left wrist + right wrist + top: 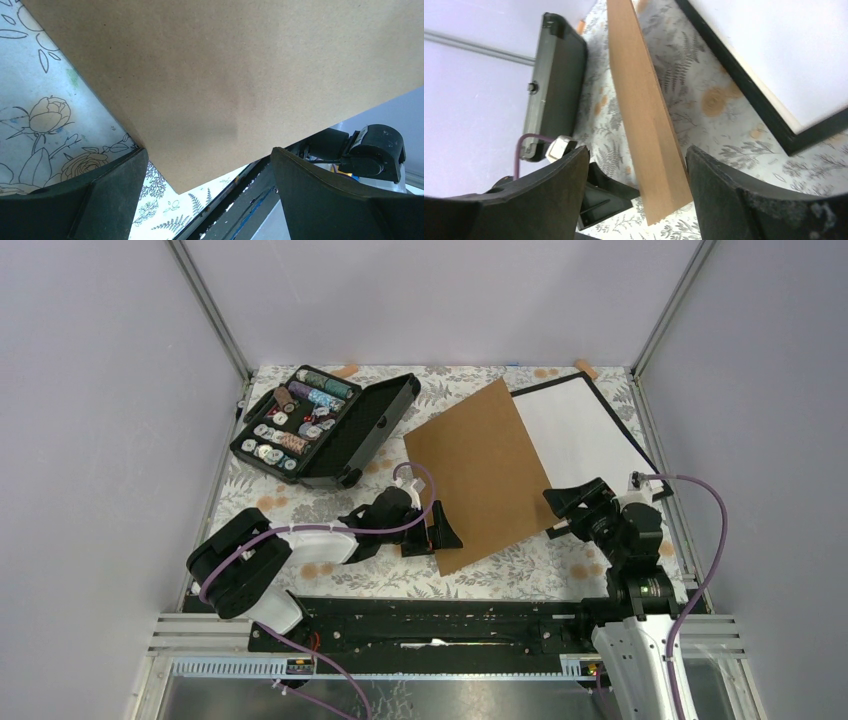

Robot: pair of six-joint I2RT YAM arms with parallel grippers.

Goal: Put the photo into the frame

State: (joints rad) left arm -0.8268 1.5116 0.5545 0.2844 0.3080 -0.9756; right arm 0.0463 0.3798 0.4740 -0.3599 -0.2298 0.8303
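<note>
The left gripper was seen with its fingers spread wide, set at the near left corner of a brown board. In its wrist view the corner was framed between the two fingers; whether it was touched could not be told. Behind and to the left, an open black case of thread spools was laid on the flowered table. The board was spread aslant across the middle. At its near right edge the right gripper was placed, fingers apart, with the edge between them and a gap on one side. The frame was laid flat at the far right, partly covered by the board.
</note>
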